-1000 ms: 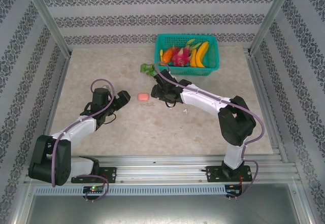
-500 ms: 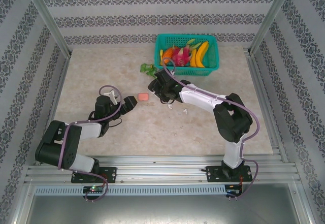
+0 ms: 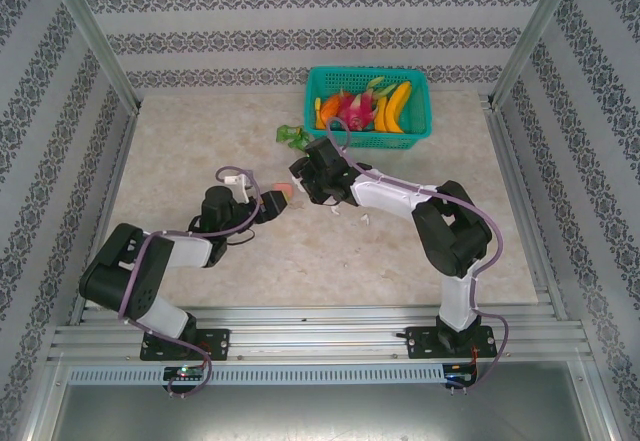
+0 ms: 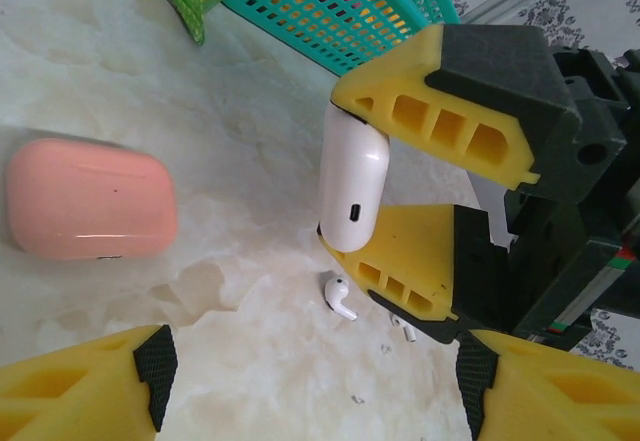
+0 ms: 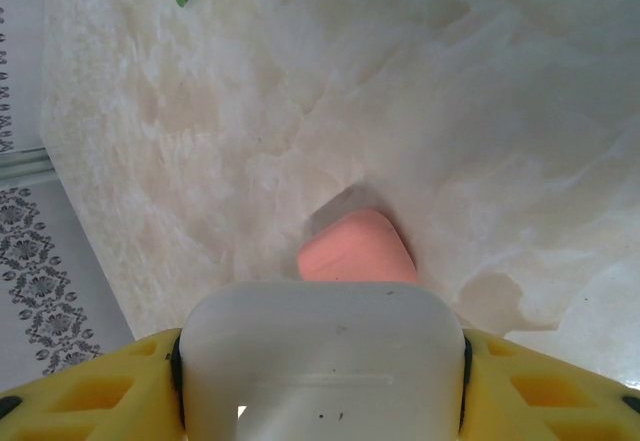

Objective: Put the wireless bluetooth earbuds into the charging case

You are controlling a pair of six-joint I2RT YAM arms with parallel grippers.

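My right gripper [image 3: 306,177] is shut on a white charging case [image 5: 320,361], held edge-on between its yellow fingers [image 4: 440,111] just above the table. A salmon-pink case [image 4: 90,199] lies closed on the marble to its left, also seen past the white case [image 5: 357,249]. Two white earbuds lie loose on the table, one [image 4: 338,298] under the held case, the other [image 4: 405,331] partly behind a finger; both show as specks [image 3: 338,210] by the right arm. My left gripper [image 4: 310,406] is open, above the edge of the pink case [image 3: 283,189], with nothing between its fingers.
A teal basket [image 3: 420,111] with bananas and other fruit stands at the back of the table. A green printed packet [image 3: 292,138] lies just in front of its left corner. Metal frame posts and patterned walls bound the marble table.
My left arm has reached to the right, up to the pink case, and its jaws have narrowed somewhat. My right gripper with the white case has shifted slightly left.
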